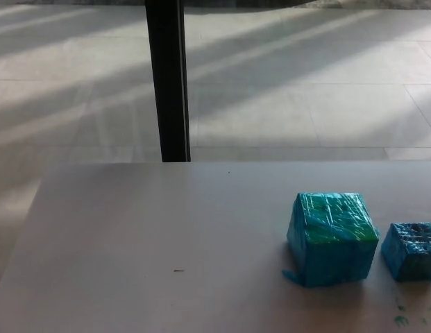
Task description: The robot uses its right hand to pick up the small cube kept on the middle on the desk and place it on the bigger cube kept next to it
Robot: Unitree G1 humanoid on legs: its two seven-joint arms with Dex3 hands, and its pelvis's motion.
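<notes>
Cubes sit side by side on the desk (166, 243): small cube (409, 251) at right edge, just beside the bigger cube (332, 238), a slight gap between. Neither robot hand shows, so hand state can't be told. Small cube's right side faces the right arm's approach, likely an easy reach.

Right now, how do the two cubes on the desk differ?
The bigger cube is clearly larger than the small cube. The bigger cube's top looks green and glossy; the small cube's top is dark blue with a grid-like pattern. The bigger cube sits to the robot's left of the small cube, which is at the picture's right edge. Both are blue-sided, rest apart on the desk, untouched.
</notes>
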